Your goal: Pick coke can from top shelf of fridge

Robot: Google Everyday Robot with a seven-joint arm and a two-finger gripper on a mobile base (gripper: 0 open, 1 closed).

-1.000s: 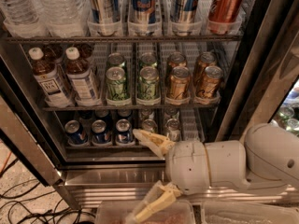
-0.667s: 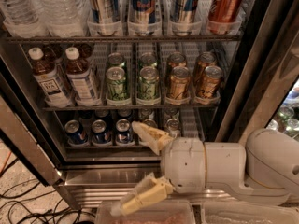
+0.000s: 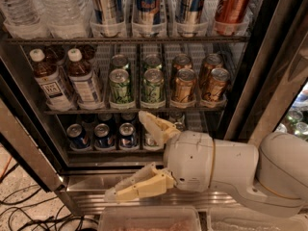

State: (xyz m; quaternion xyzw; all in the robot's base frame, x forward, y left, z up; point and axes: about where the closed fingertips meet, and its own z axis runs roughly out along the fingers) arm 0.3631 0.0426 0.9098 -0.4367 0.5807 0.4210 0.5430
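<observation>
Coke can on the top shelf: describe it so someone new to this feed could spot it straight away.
In the fridge, above the open gripper that sits low by the bottom rack, find the top shelf. The coke can stands at its right end. It is the only red-orange can with white script; its neighbours to the left are silver-and-blue cans.

Top shelf (image 3: 125, 40) carries coke can (image 3: 232, 4), tall cans (image 3: 147, 4), water bottles (image 3: 57, 6); gripper (image 3: 125, 155) below, spread.

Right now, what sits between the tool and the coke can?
Camera view: the open tool hangs low; the gold-bronze cans and the top shelf rail lie between it and the coke can.
</observation>
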